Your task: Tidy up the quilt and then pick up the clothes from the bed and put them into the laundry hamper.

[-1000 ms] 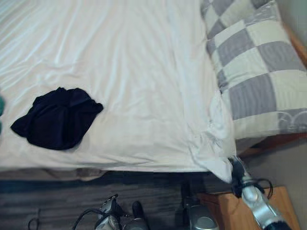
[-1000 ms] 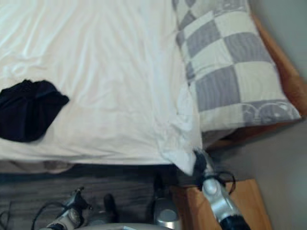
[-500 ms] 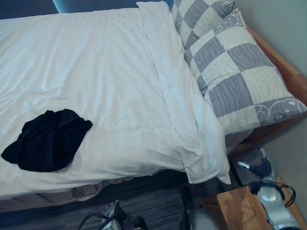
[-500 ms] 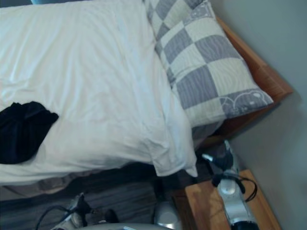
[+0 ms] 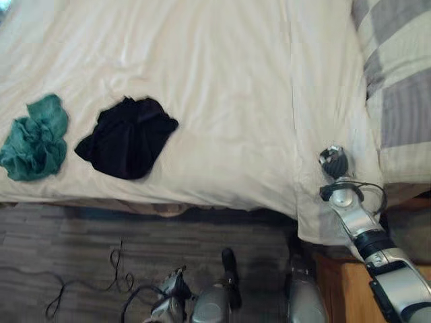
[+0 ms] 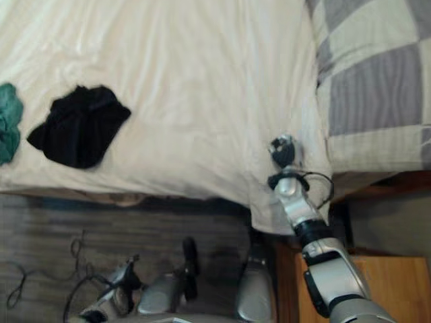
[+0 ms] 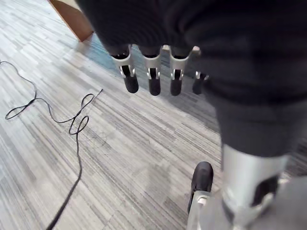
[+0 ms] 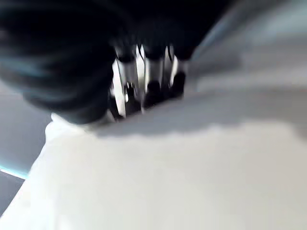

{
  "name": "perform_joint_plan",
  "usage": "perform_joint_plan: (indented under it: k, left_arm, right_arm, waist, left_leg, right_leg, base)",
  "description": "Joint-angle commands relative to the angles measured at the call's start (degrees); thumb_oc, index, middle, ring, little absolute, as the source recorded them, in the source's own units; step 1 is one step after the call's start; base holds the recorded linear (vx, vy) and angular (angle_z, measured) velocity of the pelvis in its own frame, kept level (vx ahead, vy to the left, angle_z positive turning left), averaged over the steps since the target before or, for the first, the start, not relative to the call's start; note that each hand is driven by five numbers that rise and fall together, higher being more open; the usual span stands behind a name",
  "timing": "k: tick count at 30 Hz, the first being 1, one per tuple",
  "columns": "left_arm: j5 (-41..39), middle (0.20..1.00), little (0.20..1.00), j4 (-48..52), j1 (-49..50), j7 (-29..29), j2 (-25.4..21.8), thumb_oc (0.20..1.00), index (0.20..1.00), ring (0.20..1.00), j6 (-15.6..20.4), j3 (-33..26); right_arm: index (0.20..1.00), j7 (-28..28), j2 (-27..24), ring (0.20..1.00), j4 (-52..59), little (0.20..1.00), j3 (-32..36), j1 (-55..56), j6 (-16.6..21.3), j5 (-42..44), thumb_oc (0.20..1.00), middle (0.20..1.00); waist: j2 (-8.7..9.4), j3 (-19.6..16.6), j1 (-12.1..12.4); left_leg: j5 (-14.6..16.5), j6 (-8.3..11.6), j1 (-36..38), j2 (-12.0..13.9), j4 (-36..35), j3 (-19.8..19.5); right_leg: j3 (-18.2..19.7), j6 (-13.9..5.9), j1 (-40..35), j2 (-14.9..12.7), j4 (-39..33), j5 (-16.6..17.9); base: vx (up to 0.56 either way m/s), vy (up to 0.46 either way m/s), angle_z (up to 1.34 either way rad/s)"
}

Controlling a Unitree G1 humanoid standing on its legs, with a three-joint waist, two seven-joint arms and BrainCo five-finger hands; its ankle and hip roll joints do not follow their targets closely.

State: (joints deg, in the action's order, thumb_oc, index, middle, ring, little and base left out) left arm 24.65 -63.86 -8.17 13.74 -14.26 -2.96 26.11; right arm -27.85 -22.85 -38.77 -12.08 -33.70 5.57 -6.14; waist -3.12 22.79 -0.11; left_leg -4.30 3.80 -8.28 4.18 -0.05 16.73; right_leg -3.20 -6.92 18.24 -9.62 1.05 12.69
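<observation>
The right hand [image 5: 333,162], half a second ago off the bed by the nightstand, now moves over the quilt [image 5: 222,101] near the pillow [image 5: 397,87], grip unclear, left hand [image 7: 153,76] hanging open; black clothes [image 5: 126,136] and green clothes [image 5: 35,136] wait, so smoothing seems unfinished.

Right hand [image 5: 333,162] over the quilt (left hand [image 7: 158,72] relaxed)

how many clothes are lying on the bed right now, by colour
black garment: 1
green garment: 1
total: 2, both lying loose on the white quilt, near the bed's front edge
</observation>
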Motion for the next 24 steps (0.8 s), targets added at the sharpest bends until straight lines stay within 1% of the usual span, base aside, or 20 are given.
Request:
perform_joint_plan:
  k: [1, 3, 4, 5, 6, 8, 11, 14, 15, 16, 17, 18, 19, 20, 21, 22, 23, 24]
  left_arm:
    - [-2.9, 1.0, 1.0, -3.6, -3.8, 3.9, -0.2, 1.0, 1.0, 1.0, -0.8, -1.0]
    - [-2.9, 1.0, 1.0, -4.5, -3.0, 4.0, -0.2, 1.0, 1.0, 1.0, -1.2, -2.0]
    - [-2.9, 1.0, 1.0, -4.4, -2.9, 4.0, -0.2, 1.0, 1.0, 1.0, -1.2, -2.0]
    - [-2.9, 1.0, 1.0, -4.8, -2.1, 4.1, -0.1, 1.0, 1.0, 1.0, -1.4, -2.7]
    - [-2.8, 1.0, 1.0, -5.0, -0.8, 4.0, -0.6, 1.0, 1.0, 1.0, -1.5, -3.7]
    - [-1.9, 1.0, 1.0, -5.5, 0.2, 3.3, -1.3, 1.0, 1.0, 1.0, -1.4, -4.5]
    - [-0.5, 1.0, 1.0, -6.3, 0.9, 2.2, -2.5, 1.0, 1.0, 1.0, -0.9, -5.3]
    - [0.1, 1.0, 1.0, -7.1, 0.9, 1.4, -3.1, 1.0, 1.0, 1.0, -0.7, -5.7]
    - [0.5, 1.0, 1.0, -7.3, 0.6, 1.2, -3.2, 1.0, 1.0, 1.0, -0.7, -5.7]
    - [0.6, 1.0, 1.0, -7.5, 0.5, 1.0, -3.3, 1.0, 1.0, 1.0, -0.7, -5.8]
    - [0.8, 1.0, 1.0, -7.5, 0.3, 0.7, -3.4, 1.0, 1.0, 1.0, -0.6, -5.6]
    - [0.6, 1.0, 1.0, -7.5, 0.1, 0.4, -3.6, 1.0, 1.0, 1.0, -0.6, -5.6]
    - [0.6, 1.0, 1.0, -7.5, -0.2, 0.1, -3.7, 1.0, 1.0, 1.0, -0.4, -5.6]
    - [0.5, 1.0, 1.0, -7.4, -0.6, 0.2, -3.8, 1.0, 1.0, 1.0, -0.1, -5.4]
    - [0.7, 1.0, 1.0, -7.2, -0.7, 0.1, -3.8, 1.0, 1.0, 1.0, 0.2, -5.1]
    - [0.6, 1.0, 1.0, -6.3, -0.7, 0.2, -3.6, 1.0, 1.0, 1.0, 0.5, -5.1]
    - [-0.6, 1.0, 1.0, -5.3, -0.5, 0.8, -3.3, 1.0, 1.0, 1.0, 1.1, -5.3]
    - [-1.7, 1.0, 1.0, -3.7, -0.1, 1.1, -2.9, 1.0, 1.0, 1.0, 1.7, -5.5]
  right_arm:
    - [0.2, 3.8, 1.9, 0.2, -13.6, 0.2, 1.6, 11.4, -6.2, 7.4, 0.2, 0.2]
    - [0.2, 4.8, 3.7, 0.2, -17.3, 0.2, 5.0, 19.1, -6.6, 9.1, 0.2, 0.2]
    - [0.2, 4.8, 3.7, 0.2, -17.3, 0.2, 5.0, 19.2, -6.6, 9.1, 0.2, 0.2]
    - [0.2, 5.6, 4.9, 0.2, -19.6, 0.2, 7.6, 23.9, -6.8, 11.1, 0.2, 0.2]
    - [0.2, 7.2, 6.1, 0.2, -22.2, 0.2, 9.4, 30.5, -7.2, 11.5, 0.2, 0.2]
    - [0.2, 9.6, 6.8, 0.2, -25.9, 0.2, 9.5, 36.0, -7.8, 9.1, 0.2, 0.2]
    - [0.2, 11.3, 6.3, 0.2, -28.8, 0.2, 9.5, 40.3, -8.4, 5.5, 0.2, 0.2]
    - [0.2, 12.0, 6.6, 0.2, -28.7, 0.2, 9.8, 42.3, -8.4, 4.7, 0.2, 0.2]
    - [0.2, 12.0, 6.7, 0.2, -28.6, 0.2, 9.4, 42.3, -8.4, 4.2, 0.2, 0.2]
    - [0.423, 12.1, 6.8, 0.423, -28.7, 0.423, 9.2, 42.2, -8.3, 4.1, 0.423, 0.423]
    - [0.605, 12.2, 7.0, 0.605, -28.8, 0.605, 8.8, 41.8, -8.1, 4.2, 0.605, 0.605]
    - [1.0, 12.7, 7.2, 1.0, -28.9, 1.0, 8.2, 41.3, -8.0, 4.4, 1.0, 1.0]
    - [1.0, 13.0, 7.4, 1.0, -29.0, 1.0, 7.4, 40.6, -7.9, 4.2, 1.0, 1.0]
    - [1.0, 13.1, 7.6, 1.0, -29.2, 1.0, 6.6, 39.9, -7.9, 4.0, 1.0, 1.0]
    - [1.0, 13.5, 7.9, 1.0, -29.5, 1.0, 5.4, 39.0, -8.0, 3.1, 1.0, 1.0]
    - [1.0, 13.7, 8.1, 1.0, -29.1, 1.0, 4.6, 38.3, -7.9, 2.4, 1.0, 1.0]
    - [1.0, 13.7, 8.0, 1.0, -28.4, 1.0, 3.8, 37.3, -7.7, 1.9, 1.0, 1.0]
    - [1.0, 14.2, 7.7, 1.0, -28.0, 1.0, 2.7, 36.9, -7.8, 0.8, 1.0, 1.0]
  waist:
    - [1.76, 1.7, -0.6]
    - [2.62, 1.0, -1.8]
    - [2.64, 0.8, -1.7]
    - [3.27, 0.4, -2.7]
    - [4.34, -0.9, -4.2]
    - [5.19, -2.5, -5.6]
    - [6.45, -4.4, -6.8]
    - [7.72, -5.5, -8.0]
    - [7.95, -5.4, -8.2]
    - [7.93, -6.0, -8.2]
    - [7.92, -6.3, -8.5]
    - [7.83, -6.4, -9.0]
    - [7.57, -6.7, -8.9]
    - [7.43, -6.9, -8.7]
    - [7.4, -7.5, -8.2]
    - [7.22, -7.6, -7.8]
    - [6.98, -7.2, -7.2]
    - [6.87, -6.5, -6.2]
  left_leg:
    - [9.3, -0.15, -3.1, 0.8, 9.8, -1.0]
    - [10.2, -0.43, -1.6, 0.9, 9.6, -0.8]
    - [10.0, -0.44, -1.8, 0.9, 9.4, -0.7]
    - [10.3, -0.53, -0.5, 0.8, 8.7, -0.5]
    - [10.3, -0.79, 1.8, 0.4, 6.8, 0.0]
    - [9.8, -1.14, 5.2, -0.3, 3.3, 0.5]
    - [8.6, -1.59, 9.8, -0.8, -2.3, 1.8]
    - [8.1, -1.71, 12.6, -0.8, -4.9, 3.0]
    - [8.2, -1.87, 13.1, -0.6, -4.9, 3.1]
    - [8.2, -1.88, 13.1, -0.5, -4.9, 3.4]
    - [8.2, -1.86, 13.2, -0.4, -4.9, 3.5]
    - [8.2, -1.98, 13.3, -0.3, -4.9, 3.4]
    - [8.0, -2.06, 13.0, -0.2, -4.9, 3.3]
    - [8.2, -2.22, 13.1, -0.7, -4.9, 3.2]
    - [8.4, -2.32, 13.0, -1.4, -4.9, 3.1]
    - [9.0, -2.31, 12.8, -1.9, -3.5, 3.0]
    - [10.3, -2.2, 10.7, -2.2, 1.6, 2.7]
    - [11.0, -1.64, 8.2, -2.5, 7.1, 1.8]
  right_leg:
    - [1.6, -2.73, -1.0, -1.3, 11.8, -16.7]
    - [1.2, -2.85, -2.1, -1.4, 12.1, -17.0]
    - [1.3, -2.82, -2.0, -1.4, 11.9, -16.8]
    - [1.1, -3.06, -2.9, -1.4, 11.7, -16.9]
    - [1.2, -3.5, -4.6, -1.3, 10.6, -16.4]
    - [1.2, -4.17, -6.6, -0.9, 9.6, -15.6]
    - [2.3, -5.22, -7.6, -0.1, 9.8, -14.6]
    - [4.1, -6.11, -7.3, 1.0, 11.5, -13.1]
    - [4.5, -6.07, -7.3, 1.6, 12.5, -13.6]
    - [4.8, -5.88, -7.0, 2.3, 12.8, -13.8]
    - [5.2, -5.54, -7.1, 3.4, 13.3, -14.4]
    - [6.1, -5.22, -7.1, 5.1, 14.5, -15.6]
    - [6.7, -4.91, -6.9, 6.6, 15.0, -16.4]
    - [5.9, -4.29, -8.4, 6.6, 13.9, -17.6]
    - [5.0, -3.48, -10.6, 6.1, 10.5, -17.9]
    - [4.7, -3.05, -12.0, 5.6, 8.1, -18.1]
    - [5.0, -2.71, -13.4, 5.0, 5.6, -17.8]
    - [5.0, -1.99, -15.0, 3.9, 3.8, -18.2]
  base:
    - [0.01, 0.036, 0.01]
    - [0.05, 0.052, 0.02]
    - [0.09, 0.059, 0.04]
    - [0.13, 0.096, 0.01]
    - [0.17, 0.139, 0.02]
    - [0.13, 0.118, 0.0]
    - [0.07, 0.091, -0.12]
    - [0.01, 0.058, -0.32]
    - [-0.03, 0.03, -0.61]
    - [-0.03, 0.013, -0.59]
    - [-0.02, -0.008, -0.57]
    - [-0.03, -0.023, -0.42]
    - [-0.01, -0.036, -0.27]
    - [0.03, -0.067, -0.05]
    - [0.07, -0.063, 0.09]
    - [0.05, -0.077, 0.08]
    - [0.02, -0.065, 0.01]
    - [-0.05, -0.077, 0.09]
